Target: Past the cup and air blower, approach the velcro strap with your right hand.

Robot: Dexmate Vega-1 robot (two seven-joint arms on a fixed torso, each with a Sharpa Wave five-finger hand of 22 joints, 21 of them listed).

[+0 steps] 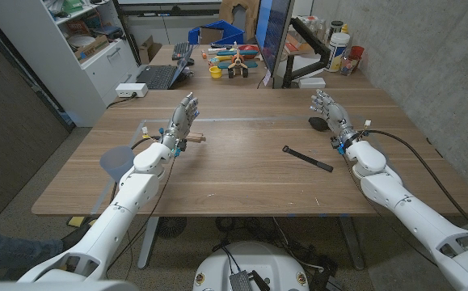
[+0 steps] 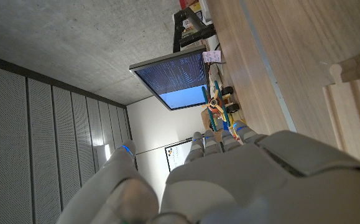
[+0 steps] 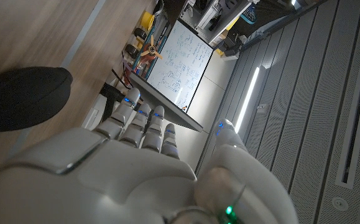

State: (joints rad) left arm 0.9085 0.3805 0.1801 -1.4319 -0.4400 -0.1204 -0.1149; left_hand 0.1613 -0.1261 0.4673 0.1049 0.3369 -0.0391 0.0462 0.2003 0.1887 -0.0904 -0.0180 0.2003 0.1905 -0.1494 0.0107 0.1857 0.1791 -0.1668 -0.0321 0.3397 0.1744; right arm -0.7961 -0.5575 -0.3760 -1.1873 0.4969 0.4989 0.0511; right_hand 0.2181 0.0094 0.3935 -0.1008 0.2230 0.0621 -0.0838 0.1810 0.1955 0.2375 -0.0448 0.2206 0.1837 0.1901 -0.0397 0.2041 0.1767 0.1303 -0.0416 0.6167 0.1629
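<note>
A black velcro strap (image 1: pixel 307 158) lies flat on the wooden table (image 1: pixel 242 182), right of the middle. My right hand (image 1: pixel 329 111) stands behind and to the right of it, a short way off, fingers pointing forward and apart, holding nothing. A black air blower (image 1: pixel 317 124) sits just to the left of that hand, and its dark rounded body (image 3: pixel 19 99) lies close ahead of the right hand (image 3: pixel 136 180) in the right wrist view. A pale greyish cup-like shape (image 1: pixel 116 162) lies far left. My left hand (image 1: pixel 181 121) points forward and is empty.
A small wooden block (image 1: pixel 195 138) lies beside the left hand, also seen as the wooden block (image 2: pixel 354 65). A second desk behind carries a monitor (image 1: pixel 274 36), a laptop (image 1: pixel 162 76) and toys (image 1: pixel 232 61). A black cable (image 1: pixel 411 149) trails by the right arm.
</note>
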